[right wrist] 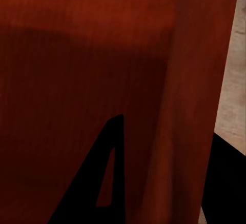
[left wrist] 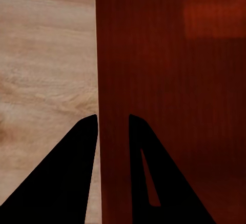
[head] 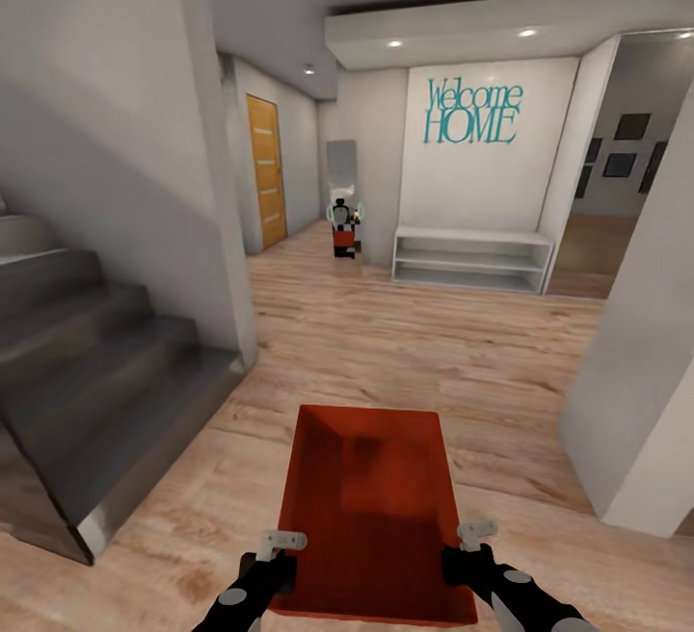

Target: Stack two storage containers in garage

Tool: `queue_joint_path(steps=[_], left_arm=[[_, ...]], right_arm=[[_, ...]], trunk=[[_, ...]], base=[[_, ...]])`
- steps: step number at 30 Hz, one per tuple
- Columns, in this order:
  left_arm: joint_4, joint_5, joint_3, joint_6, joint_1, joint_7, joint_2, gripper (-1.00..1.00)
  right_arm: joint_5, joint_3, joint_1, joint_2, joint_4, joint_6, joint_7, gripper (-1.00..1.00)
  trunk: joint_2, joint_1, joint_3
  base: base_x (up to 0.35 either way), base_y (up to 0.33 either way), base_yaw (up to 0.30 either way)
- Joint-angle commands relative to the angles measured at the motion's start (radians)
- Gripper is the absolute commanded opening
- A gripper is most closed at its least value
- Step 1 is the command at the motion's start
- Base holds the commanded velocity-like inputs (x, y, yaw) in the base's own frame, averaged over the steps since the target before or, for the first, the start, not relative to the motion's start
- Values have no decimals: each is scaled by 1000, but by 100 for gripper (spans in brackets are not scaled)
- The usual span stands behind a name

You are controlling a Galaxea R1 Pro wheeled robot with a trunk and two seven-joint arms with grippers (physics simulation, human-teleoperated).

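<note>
One orange-red storage container (head: 371, 497) hangs low in front of me over pale wood-plank flooring, its open top facing up and nothing inside. My left gripper (head: 280, 555) is shut on its near left wall, my right gripper (head: 472, 545) on its near right wall. In the left wrist view the gripper (left wrist: 113, 126) straddles the thin wall of the container (left wrist: 174, 80), one finger on each side. The right wrist view has the gripper (right wrist: 169, 142) pinching the container (right wrist: 92, 55) the same way. The garage is out of view.
Dark grey stairs (head: 87, 353) rise at the left beside a white wall corner (head: 226, 256). Another white wall corner (head: 636, 401) juts in at the right. Ahead, the hallway runs to a low white shelf (head: 472, 261), a mirror (head: 342, 170) and an orange door (head: 266, 170).
</note>
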Motion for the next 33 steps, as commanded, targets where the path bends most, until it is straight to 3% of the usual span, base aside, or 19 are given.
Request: queue_joint_path(steps=[1, 21, 33], left_arm=[[2, 15, -10, 9, 0, 17, 2, -100], [2, 15, -10, 9, 0, 17, 2, -100], [2, 15, -11, 9, 0, 17, 2, -100]], right_arm=[[1, -3, -2, -1, -2, -26, -2, -100], [1, -3, -2, 0, -2, -26, -2, -100], [0, -3, -2, 0, -2, -26, -2, -100]], trunk=[[0, 0, -1], [0, 0, -1], [0, 0, -1]], base=[[341, 0, 0], [341, 0, 2], [341, -1, 214]])
